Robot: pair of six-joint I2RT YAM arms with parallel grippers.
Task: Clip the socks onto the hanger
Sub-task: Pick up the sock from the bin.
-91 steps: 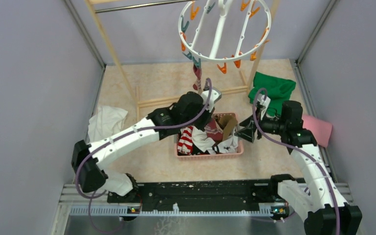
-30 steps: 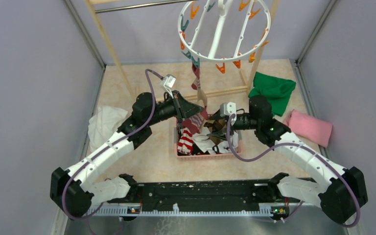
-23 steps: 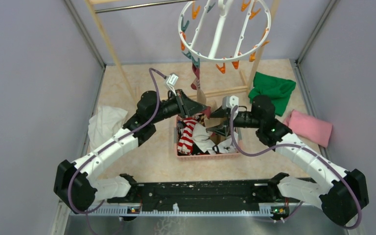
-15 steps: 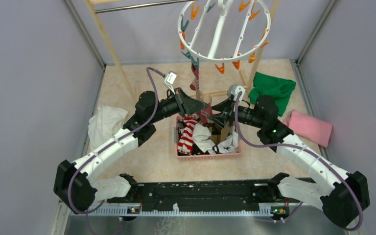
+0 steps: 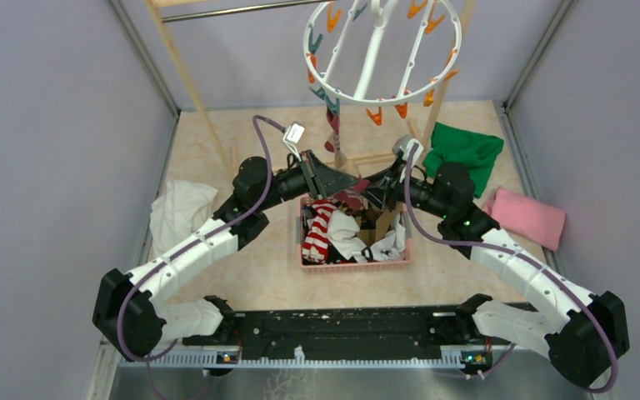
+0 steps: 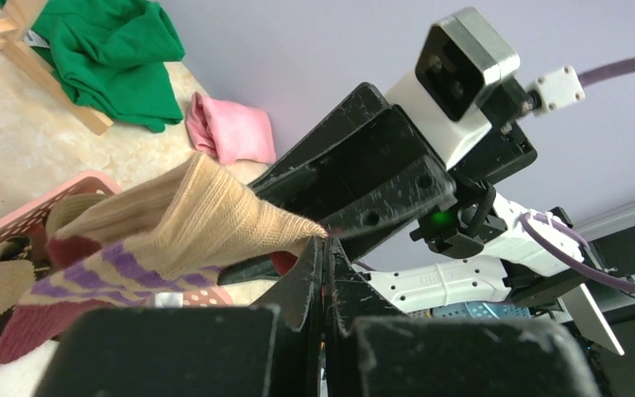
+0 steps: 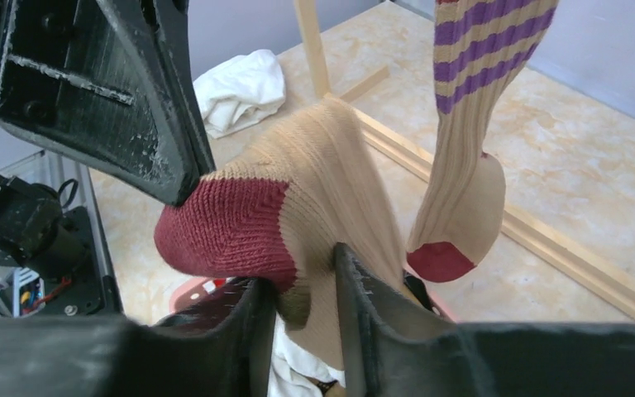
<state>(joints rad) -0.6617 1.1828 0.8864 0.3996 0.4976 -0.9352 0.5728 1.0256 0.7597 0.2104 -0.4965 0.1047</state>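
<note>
Pinched in midair at centre, just above the basket (image 5: 354, 265): tan sock (image 5: 352, 198), maroon toe. Clamped at one end by left gripper (image 6: 324, 248), clenched tight. Right gripper still closing around the tan body.

Already done: one hung sock (image 5: 334, 133), purple-striped, dangling from the hanger (image 5: 325, 87) at 12 o'clock. Not yet clipped: this one, plus the red-striped, argyle and white socks (image 5: 317, 237) heaped at 6 o'clock. Probably early in the job.

Free pegs (image 5: 377, 115) along the near rim. Tight going up: rack rail (image 5: 383, 157) and hung sock close at 12. Open floor at 9 and 2, short of white cloth (image 5: 182, 208) and green cloth (image 5: 467, 154).
</note>
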